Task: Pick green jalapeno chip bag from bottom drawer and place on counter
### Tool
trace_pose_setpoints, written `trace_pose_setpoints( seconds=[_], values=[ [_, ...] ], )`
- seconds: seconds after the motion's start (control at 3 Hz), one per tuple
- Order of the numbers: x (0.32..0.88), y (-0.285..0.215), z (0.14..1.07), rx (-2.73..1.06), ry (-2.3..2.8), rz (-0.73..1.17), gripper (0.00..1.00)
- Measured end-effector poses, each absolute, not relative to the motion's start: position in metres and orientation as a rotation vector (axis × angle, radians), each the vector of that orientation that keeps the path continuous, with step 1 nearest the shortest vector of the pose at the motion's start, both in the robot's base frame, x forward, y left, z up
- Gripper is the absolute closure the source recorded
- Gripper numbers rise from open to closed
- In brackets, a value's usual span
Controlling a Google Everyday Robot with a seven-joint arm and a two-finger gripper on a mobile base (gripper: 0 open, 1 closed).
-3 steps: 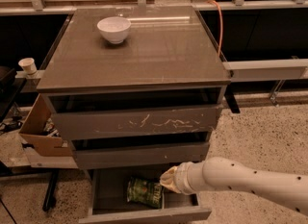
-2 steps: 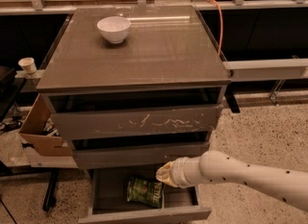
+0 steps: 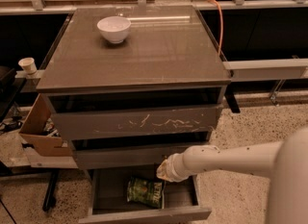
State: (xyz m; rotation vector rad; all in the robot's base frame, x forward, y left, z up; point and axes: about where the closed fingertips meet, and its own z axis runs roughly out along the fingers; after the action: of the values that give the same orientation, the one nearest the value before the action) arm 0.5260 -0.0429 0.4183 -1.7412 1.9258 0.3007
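Observation:
The green jalapeno chip bag point(image 3: 145, 192) lies flat on the dark floor of the open bottom drawer point(image 3: 144, 215), near its middle. My white arm reaches in from the right, and its gripper point(image 3: 163, 171) hangs over the drawer, just above and to the right of the bag, in front of the middle drawer's panel. I see no contact between the gripper and the bag. The counter point(image 3: 144, 55) is the glossy grey-brown top of the cabinet, well above the gripper.
A white bowl point(image 3: 114, 29) stands at the back left of the counter. The scratched grey drawer front point(image 3: 137, 122) is above the gripper. A cardboard box point(image 3: 41, 131) and a paper cup point(image 3: 28, 65) are at the left. An orange cable point(image 3: 220, 23) hangs at the back right.
The arm has swung left and down, bringing the gripper end nearer to the space above the bag. The bag and drawer have not moved.

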Motion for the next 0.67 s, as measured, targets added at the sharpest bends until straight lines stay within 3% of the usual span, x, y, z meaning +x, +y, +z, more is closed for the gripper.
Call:
trace_pose_setpoints(
  seconds=[0.67],
  values=[
    [0.528, -0.049, 0.378, -1.746, 1.973, 0.309, 1.0]
  ],
)
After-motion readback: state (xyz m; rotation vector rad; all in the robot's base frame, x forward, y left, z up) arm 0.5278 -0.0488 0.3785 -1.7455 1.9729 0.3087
